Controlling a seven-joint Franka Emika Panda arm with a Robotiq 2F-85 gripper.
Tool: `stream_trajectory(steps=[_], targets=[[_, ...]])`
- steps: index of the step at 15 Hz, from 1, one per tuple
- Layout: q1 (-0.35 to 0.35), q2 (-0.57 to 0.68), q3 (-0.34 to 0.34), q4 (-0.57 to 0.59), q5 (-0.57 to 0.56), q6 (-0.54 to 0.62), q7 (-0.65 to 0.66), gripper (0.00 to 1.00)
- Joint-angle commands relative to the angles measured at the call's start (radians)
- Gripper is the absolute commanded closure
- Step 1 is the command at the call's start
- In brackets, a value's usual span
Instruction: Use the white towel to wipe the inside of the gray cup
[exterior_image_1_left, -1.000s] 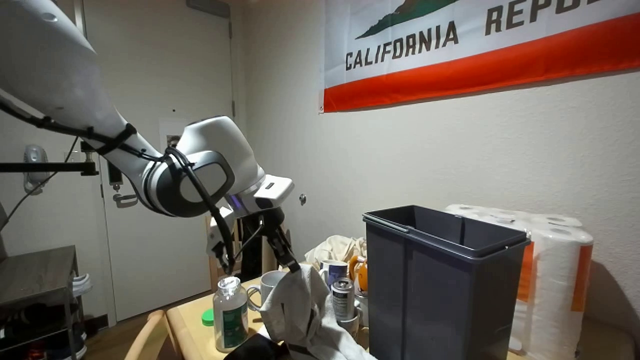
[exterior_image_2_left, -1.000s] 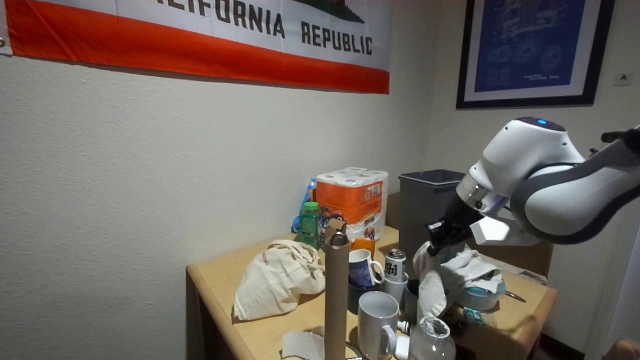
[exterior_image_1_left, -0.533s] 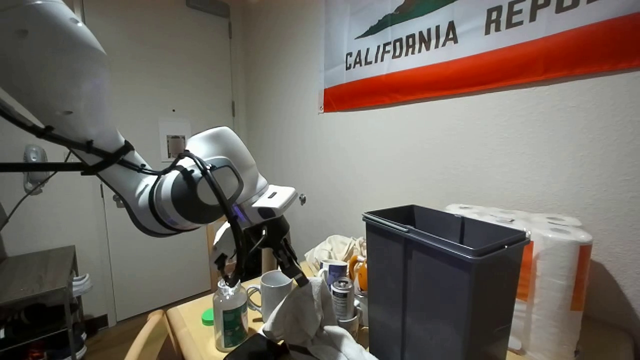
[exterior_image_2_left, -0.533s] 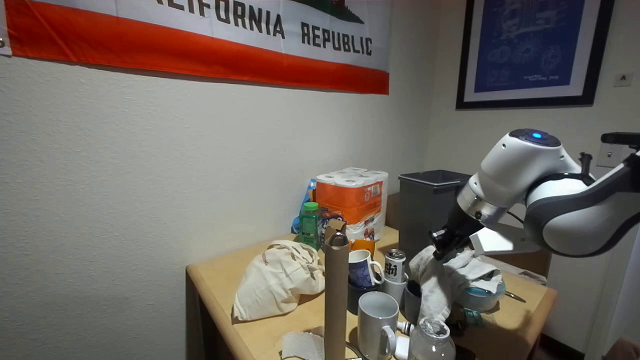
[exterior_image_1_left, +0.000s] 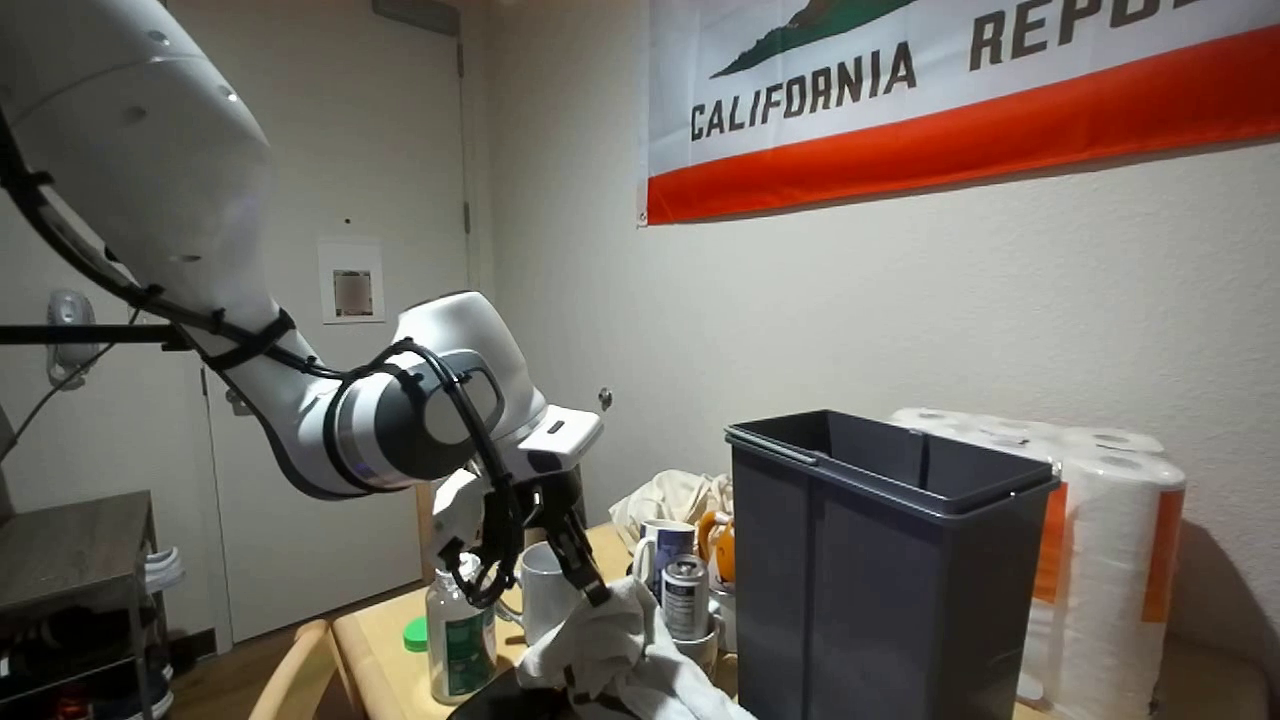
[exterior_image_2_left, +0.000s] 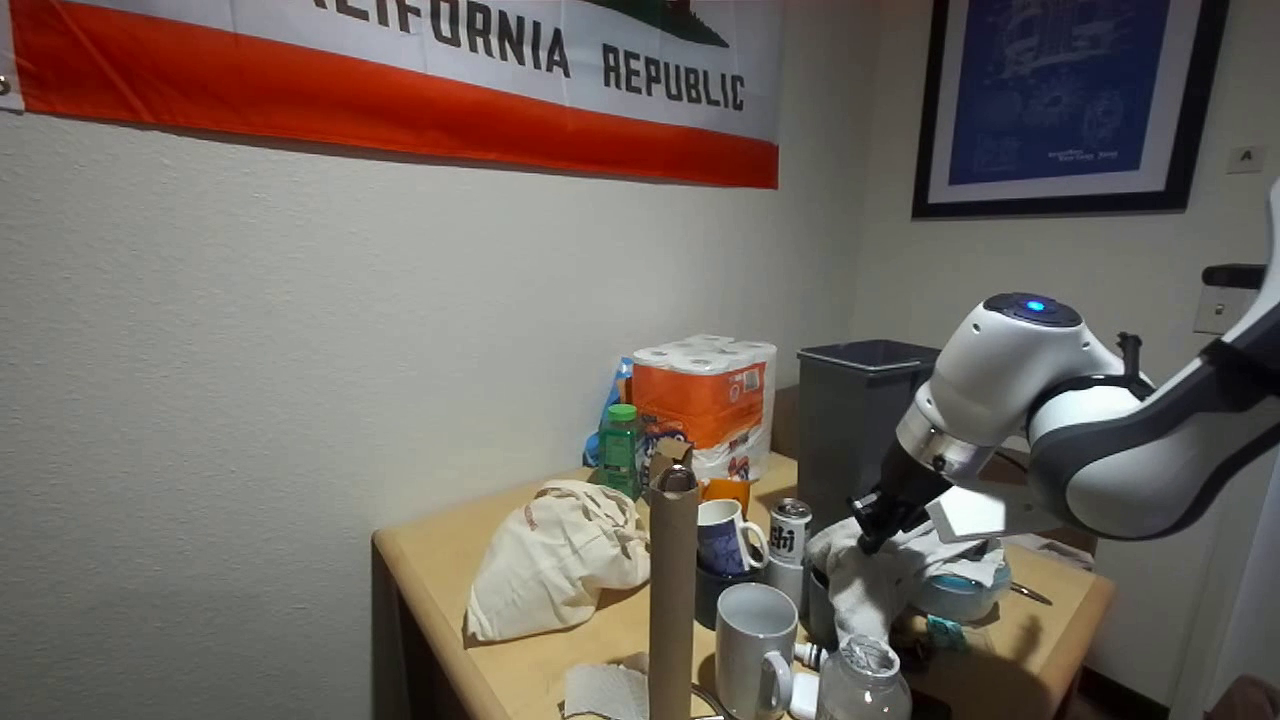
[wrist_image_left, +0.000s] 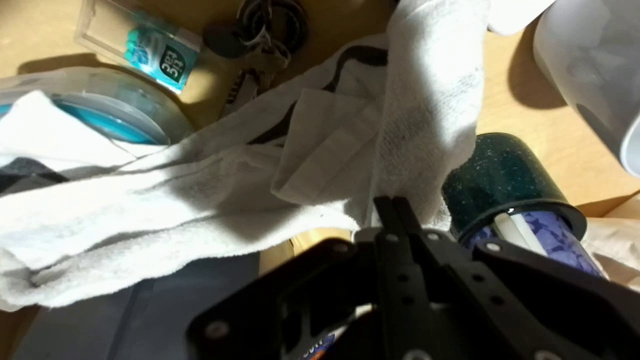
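Near the left edge of the table (exterior_image_2_left: 432, 545), in an exterior view, slumps a cream bag (exterior_image_2_left: 555, 568). Farther in from that edge stands a pale gray mug (exterior_image_2_left: 743, 648), then a dark gray cup (exterior_image_2_left: 819, 614), partly hidden by the white towel (exterior_image_2_left: 862, 592); whether cloth reaches inside, I cannot tell. Pressed together, the gripper (wrist_image_left: 392, 202) pinches a towel fold. Toward the right edge, cloth drapes a blue container (exterior_image_2_left: 955, 600).

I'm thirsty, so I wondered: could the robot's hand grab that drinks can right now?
Probably not yet: the gripper holds the towel and would likely need to let go first. The can stands close by, its top uncovered.
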Motion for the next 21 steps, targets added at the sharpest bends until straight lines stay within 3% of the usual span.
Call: stream_trajectory(steps=[1, 10, 21], targets=[[-0.007, 0.056, -0.009, 0.047, -0.079, -0.016, 0.053, 1.00], [0.011, 0.166, -0.058, 0.097, -0.172, 0.001, 0.065, 1.00], [0.048, 0.272, -0.068, 0.123, -0.185, 0.024, 0.054, 1.00]])
